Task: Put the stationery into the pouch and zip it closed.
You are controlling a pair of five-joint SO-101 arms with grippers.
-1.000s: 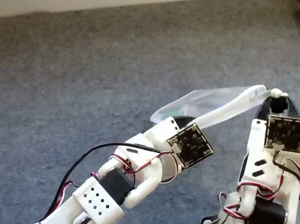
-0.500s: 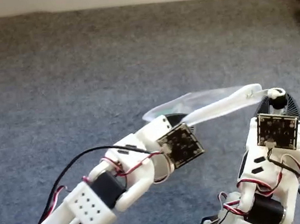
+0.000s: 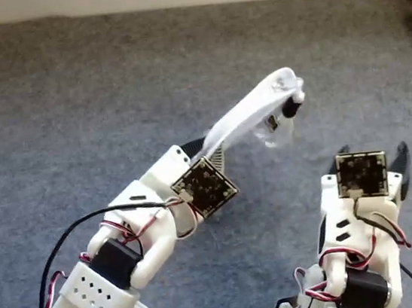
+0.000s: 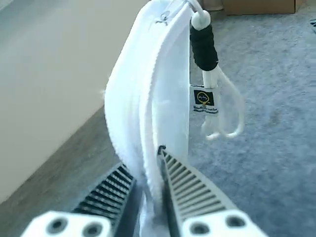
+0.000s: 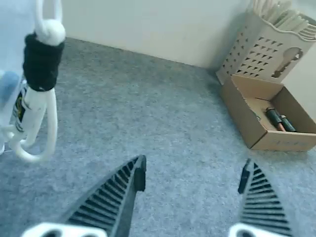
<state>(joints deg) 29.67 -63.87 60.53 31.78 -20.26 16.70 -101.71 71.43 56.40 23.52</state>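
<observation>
One change: left gripper pinches pouch, lifted; right gripper let go, spread.

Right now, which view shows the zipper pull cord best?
Left wrist view: the pull cord hangs whole beside the pouch, from zipper to loop. Right wrist view crops it at the edge; high view shows it small at the pouch's end.

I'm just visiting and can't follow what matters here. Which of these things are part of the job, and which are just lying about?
Part of the job: white translucent zip pouch, held up by the left gripper; its white pull cord with black bead; the open right gripper.
Lying about: brown cardboard box holding dark sticks; beige perforated plastic holder; grey carpet.
</observation>
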